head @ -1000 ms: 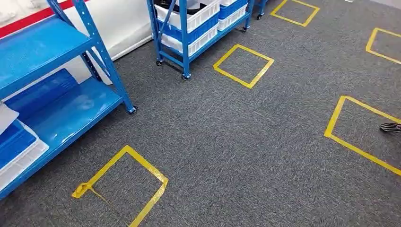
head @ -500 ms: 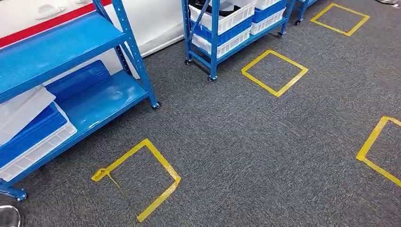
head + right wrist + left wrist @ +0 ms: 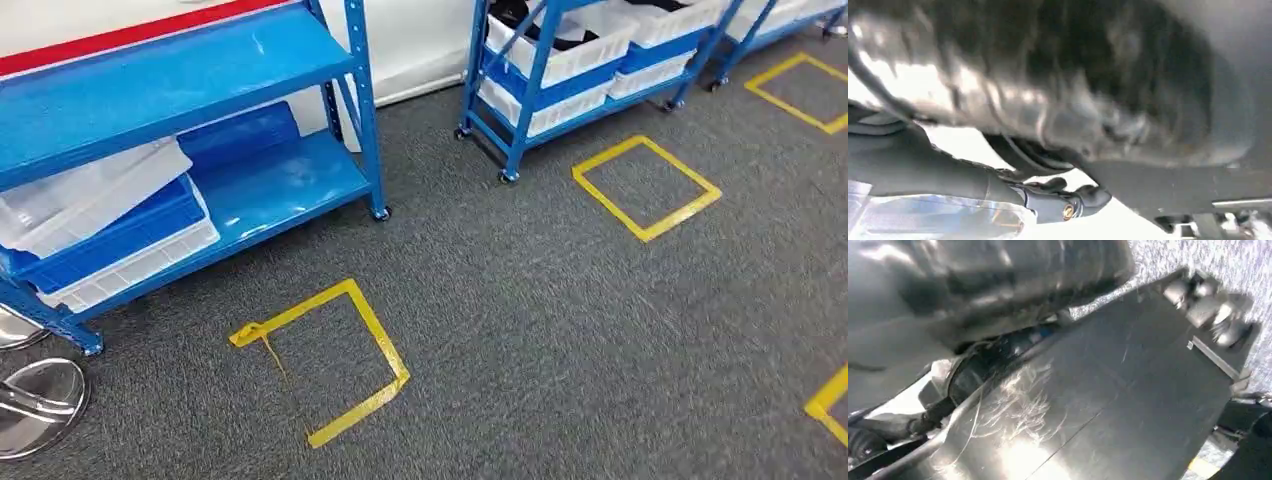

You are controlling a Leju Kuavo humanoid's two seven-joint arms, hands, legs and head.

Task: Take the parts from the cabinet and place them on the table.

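Parts bins (image 3: 560, 50) on distant rack (image 3: 520, 110)

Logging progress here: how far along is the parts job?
Head view: carpet, a blue rack holding stacked bins, a cart of white bins. Wrist views are too blurred to tell whether a part is held; going to fetch or coming back both fit.

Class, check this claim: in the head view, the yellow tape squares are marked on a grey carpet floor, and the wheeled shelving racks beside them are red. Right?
Not quite. The head view shows the wheeled shelving racks are blue, not red. The yellow tape squares do lie on the grey carpet floor.
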